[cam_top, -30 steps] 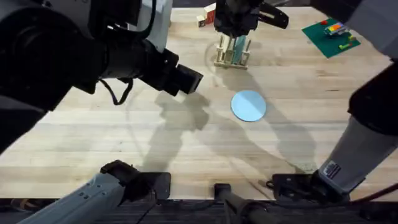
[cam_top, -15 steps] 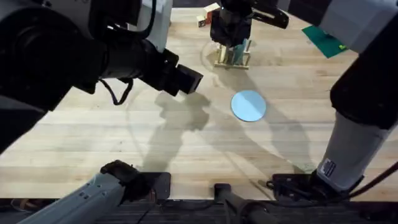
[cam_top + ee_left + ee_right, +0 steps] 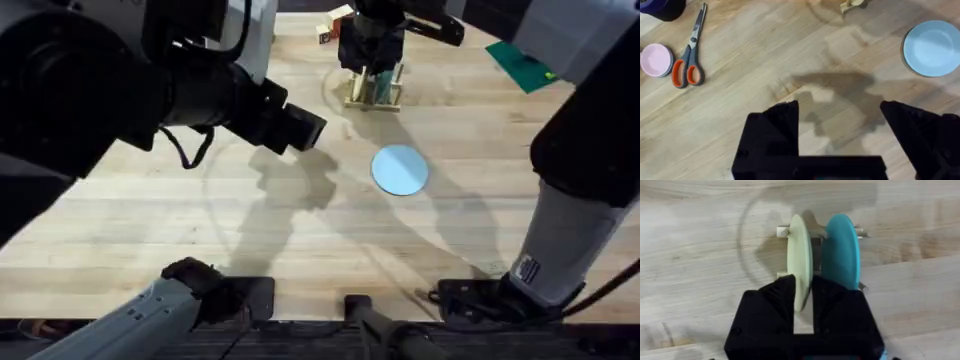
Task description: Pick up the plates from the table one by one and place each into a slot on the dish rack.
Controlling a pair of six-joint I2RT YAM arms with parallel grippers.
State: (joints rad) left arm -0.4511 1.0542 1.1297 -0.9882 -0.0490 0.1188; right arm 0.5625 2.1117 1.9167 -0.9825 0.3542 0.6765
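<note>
Table (image 3: 250, 230): one blue plate (image 3: 400, 169), flat.

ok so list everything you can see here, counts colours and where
cream plate: 1, pale cream-yellow, upright in the rack, between the right tool's fingers
teal plate: 1, upright in the rack beside it
light blue plate: 1, flat mid-table
dish rack: 1, light wood, far centre
scissors: 1, orange handles
pink dish: 1, beside the scissors
green board: 1, far right
table: 1, light wood
left tool: open, raised over bare table
right tool: at the rack
</note>
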